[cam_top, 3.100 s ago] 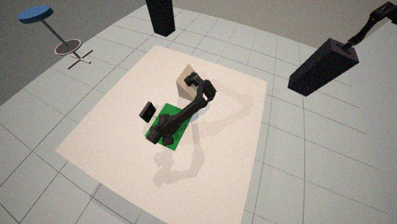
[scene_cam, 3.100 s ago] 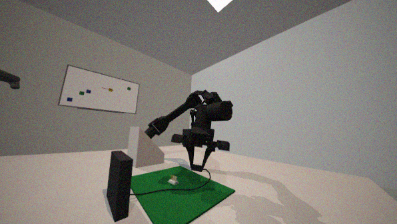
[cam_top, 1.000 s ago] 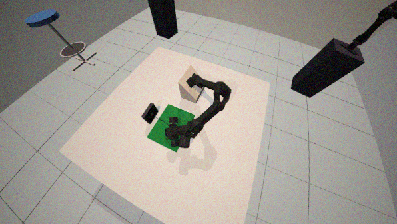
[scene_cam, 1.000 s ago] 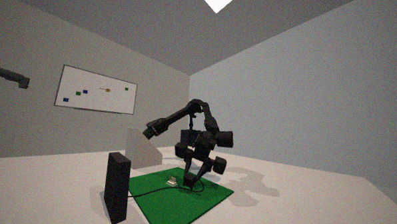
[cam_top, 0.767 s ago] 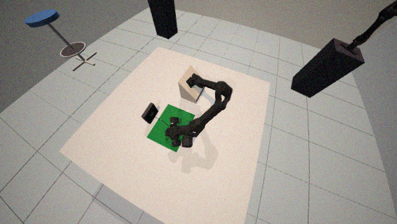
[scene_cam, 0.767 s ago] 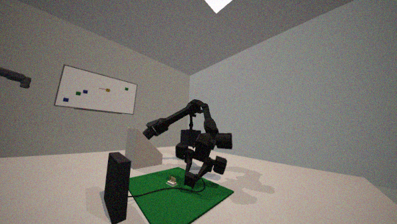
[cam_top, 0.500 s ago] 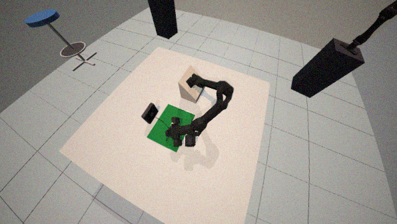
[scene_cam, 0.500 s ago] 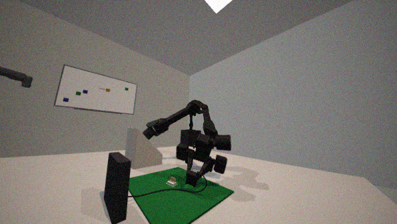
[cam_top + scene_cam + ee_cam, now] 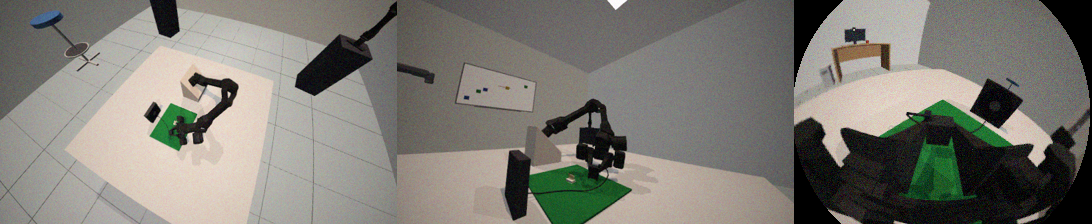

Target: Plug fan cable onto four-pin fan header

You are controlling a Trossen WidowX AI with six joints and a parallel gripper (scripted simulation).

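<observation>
My gripper [image 9: 172, 132] [image 9: 593, 171] [image 9: 939, 124] is shut on the black plug [image 9: 593, 174] [image 9: 939, 131] and holds it over the green board [image 9: 160, 133] [image 9: 570, 210] [image 9: 943, 107]. The small pale four-pin header [image 9: 175, 123] [image 9: 571, 179] stands on the board; in the exterior view the plug is to its right, apart from it. The header is not visible in the wrist view. The black cable [image 9: 557, 191] loops from the plug to the fan [image 9: 152, 112] [image 9: 517, 185] [image 9: 996, 103]. The exact height of the plug above the board is hard to tell.
The fan, a black upright block, stands beside the board's edge. A beige wedge-shaped block [image 9: 191, 87] [image 9: 543, 151] stands behind the board, near the arm's base. The cable runs low across the board in the exterior view.
</observation>
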